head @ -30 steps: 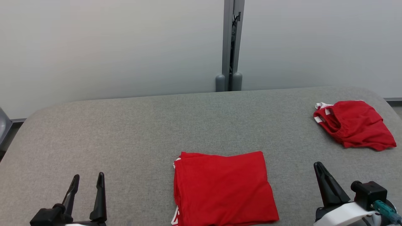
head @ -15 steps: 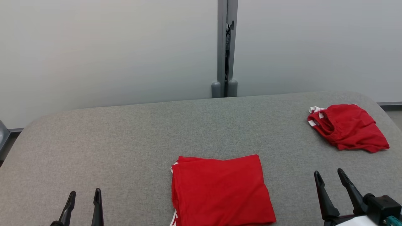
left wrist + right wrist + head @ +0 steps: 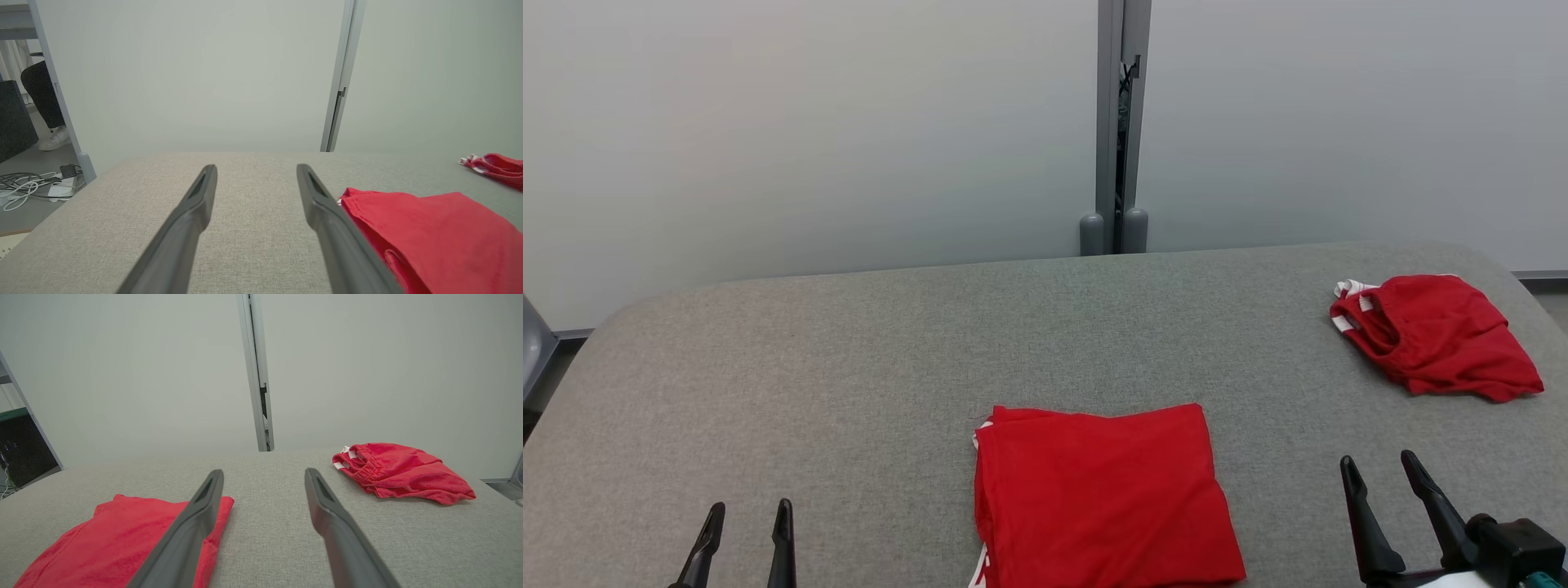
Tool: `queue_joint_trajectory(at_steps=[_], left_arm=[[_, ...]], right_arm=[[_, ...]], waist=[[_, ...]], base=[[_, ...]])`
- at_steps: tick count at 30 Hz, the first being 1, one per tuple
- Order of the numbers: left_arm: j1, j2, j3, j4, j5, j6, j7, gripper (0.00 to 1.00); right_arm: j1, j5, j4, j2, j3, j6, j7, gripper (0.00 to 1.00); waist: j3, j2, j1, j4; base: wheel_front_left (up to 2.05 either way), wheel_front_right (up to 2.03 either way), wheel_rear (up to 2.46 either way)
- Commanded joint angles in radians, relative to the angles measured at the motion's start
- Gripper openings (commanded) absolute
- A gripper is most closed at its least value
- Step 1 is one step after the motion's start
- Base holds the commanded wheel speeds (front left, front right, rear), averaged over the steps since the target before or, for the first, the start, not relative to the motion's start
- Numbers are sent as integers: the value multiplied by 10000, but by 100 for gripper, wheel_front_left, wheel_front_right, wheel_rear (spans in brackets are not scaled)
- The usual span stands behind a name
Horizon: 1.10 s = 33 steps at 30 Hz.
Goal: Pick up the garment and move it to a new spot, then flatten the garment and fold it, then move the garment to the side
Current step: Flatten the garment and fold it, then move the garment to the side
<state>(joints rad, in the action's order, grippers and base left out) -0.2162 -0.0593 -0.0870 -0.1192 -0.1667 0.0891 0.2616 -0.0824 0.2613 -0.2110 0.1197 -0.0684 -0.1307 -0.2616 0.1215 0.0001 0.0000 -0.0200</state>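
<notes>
The head view's bottom edge cuts off the near hem of the folded red garment (image 3: 1103, 498) and everything of my left gripper (image 3: 751, 510) below its fingers. My right gripper (image 3: 1377, 461) loses its body at the corner.

From my left wrist, the second red garment (image 3: 496, 164) runs off the right edge. A person (image 3: 40, 92) is hidden but for a dark leg and a pale shoe (image 3: 55, 139).

From my right wrist, one finger covers part of the folded red garment.

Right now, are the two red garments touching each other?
Apart. The head view shows bare grey table between the folded garment and the crumpled garment.
</notes>
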Motion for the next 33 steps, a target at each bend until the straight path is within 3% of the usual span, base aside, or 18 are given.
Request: queue_joint_trajectory(at_steps=[1, 22, 33], left_arm=[[-34, -99, 10, 61, 82, -53, 44, 100], [-208, -274, 146, 421, 208, -442, -133, 100], [-55, -256, 326, 538, 166, -526, -223, 100]], right_arm=[[-43, -54, -42, 4, 36, -2, -32, 100], [-85, -61, -263, -78, 60, -2, 50, 100], [1205, -63, -1042, 129, -1052, -2, 501, 100]], waist=[[1, -1, 0, 13], [117, -1, 0, 123], [-55, -1, 0, 252]], base=[[0, 0, 0], [0, 0, 0], [0, 0, 0]])
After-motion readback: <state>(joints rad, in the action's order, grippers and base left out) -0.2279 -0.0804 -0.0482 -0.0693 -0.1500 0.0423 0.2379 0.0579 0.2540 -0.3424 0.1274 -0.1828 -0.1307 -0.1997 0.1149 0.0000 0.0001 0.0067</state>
